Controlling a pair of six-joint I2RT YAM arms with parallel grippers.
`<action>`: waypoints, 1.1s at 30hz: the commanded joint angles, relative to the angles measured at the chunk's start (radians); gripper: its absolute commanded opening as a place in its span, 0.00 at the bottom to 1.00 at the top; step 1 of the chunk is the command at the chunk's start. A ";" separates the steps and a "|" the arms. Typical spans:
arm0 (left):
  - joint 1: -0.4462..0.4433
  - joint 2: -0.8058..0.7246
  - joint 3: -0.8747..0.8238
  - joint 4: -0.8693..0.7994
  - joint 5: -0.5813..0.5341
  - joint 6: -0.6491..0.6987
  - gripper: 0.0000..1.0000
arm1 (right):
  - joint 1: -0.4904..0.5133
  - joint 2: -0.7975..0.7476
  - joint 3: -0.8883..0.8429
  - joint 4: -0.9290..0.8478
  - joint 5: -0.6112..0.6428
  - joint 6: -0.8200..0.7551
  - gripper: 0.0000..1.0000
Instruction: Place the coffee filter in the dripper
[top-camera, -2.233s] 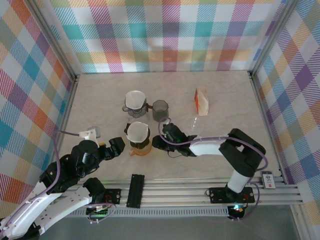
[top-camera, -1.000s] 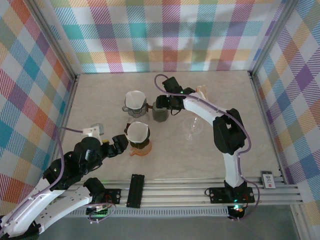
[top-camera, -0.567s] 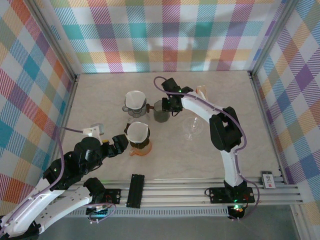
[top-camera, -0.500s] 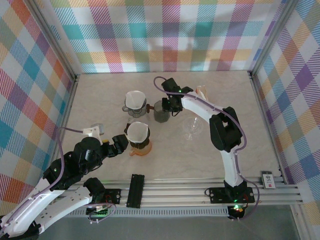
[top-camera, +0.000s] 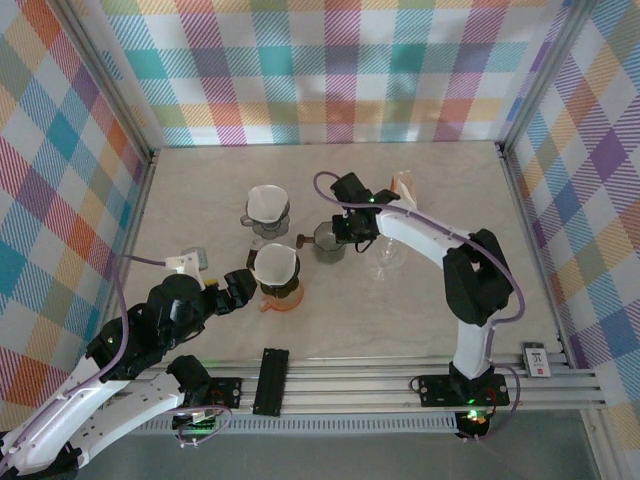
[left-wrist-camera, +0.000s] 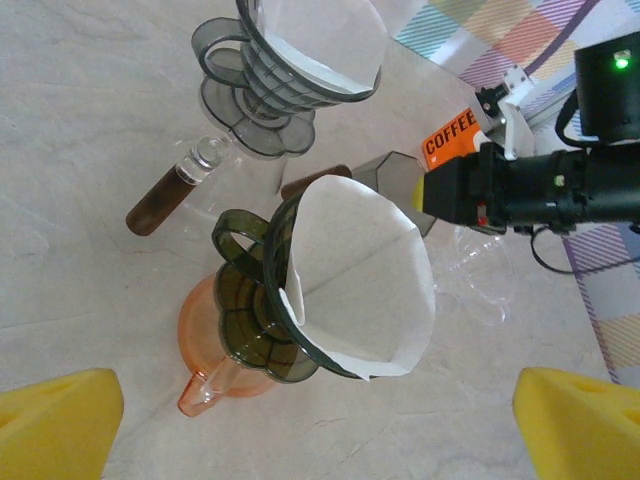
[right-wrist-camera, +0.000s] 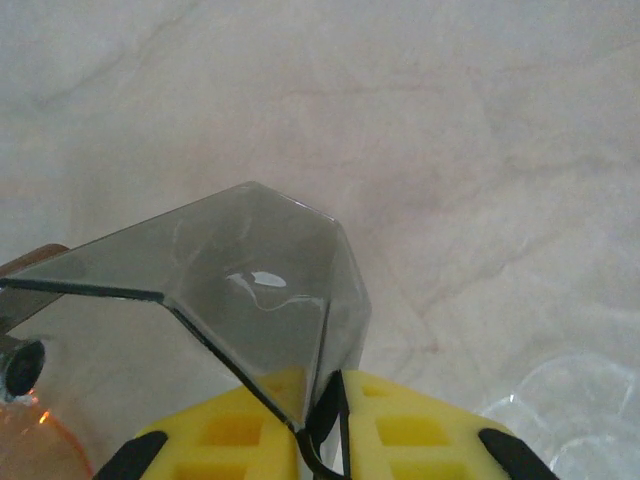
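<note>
White paper coffee filters (top-camera: 275, 262) are lining the two neighbouring dark drippers (left-wrist-camera: 245, 330). The smoky grey faceted plastic dripper (top-camera: 329, 240) is sitting empty. My right hand (right-wrist-camera: 320, 400), just clenched on its rim, is pulling it nearer, probably readying it for loading. My left hand (top-camera: 237, 286) is idling, spread.

Legible text, one item. Orange-and-white packet (left-wrist-camera: 447, 143), far side of the scene, right of centre: black capitals "COFFEE" on its orange panel, read in the left wrist view. In the top view the same lettering is too small to read. White tag (top-camera: 536, 358) on the near-right rail (top-camera: 400, 385): dark print, not legible.
</note>
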 joint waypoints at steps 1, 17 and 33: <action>-0.003 -0.008 -0.011 0.021 0.003 0.012 1.00 | 0.019 -0.088 -0.039 0.006 0.016 -0.015 0.17; -0.003 -0.013 0.001 0.023 -0.003 0.010 1.00 | 0.147 -0.406 -0.327 -0.082 0.043 0.022 0.17; -0.001 0.024 -0.009 0.062 0.022 0.012 1.00 | 0.185 -0.594 -0.576 -0.133 0.093 0.120 0.18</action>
